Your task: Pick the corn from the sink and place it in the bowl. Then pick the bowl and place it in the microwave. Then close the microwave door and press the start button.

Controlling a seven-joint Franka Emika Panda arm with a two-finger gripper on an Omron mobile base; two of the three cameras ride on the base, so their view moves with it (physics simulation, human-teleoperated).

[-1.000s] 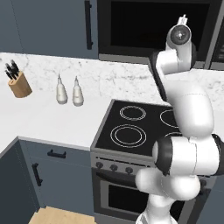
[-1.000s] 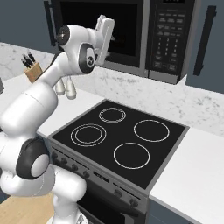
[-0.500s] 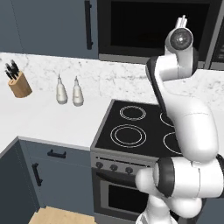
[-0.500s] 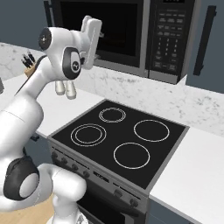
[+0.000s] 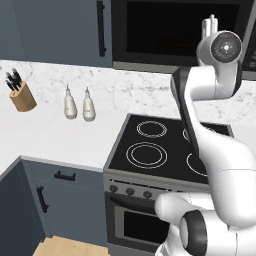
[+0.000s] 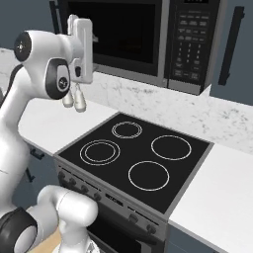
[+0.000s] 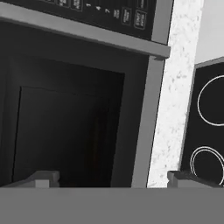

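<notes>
Gripper [image 7: 111,178] before the microwave door [image 7: 65,135].
My jaws stand apart, empty; the keypad [image 7: 118,13] lies seemingly well away from them.

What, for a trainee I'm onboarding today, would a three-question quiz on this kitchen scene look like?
1. True or false: the black-framed microwave door with the dark glass window is shut.
2. How many white rings are on the flat black cooktop? A) two B) four C) six
3. Fill in: the jaws of the white arm's two-finger gripper, which faces the microwave door, stand ____.

Key: 1 true; 2 C; 3 open.
</notes>
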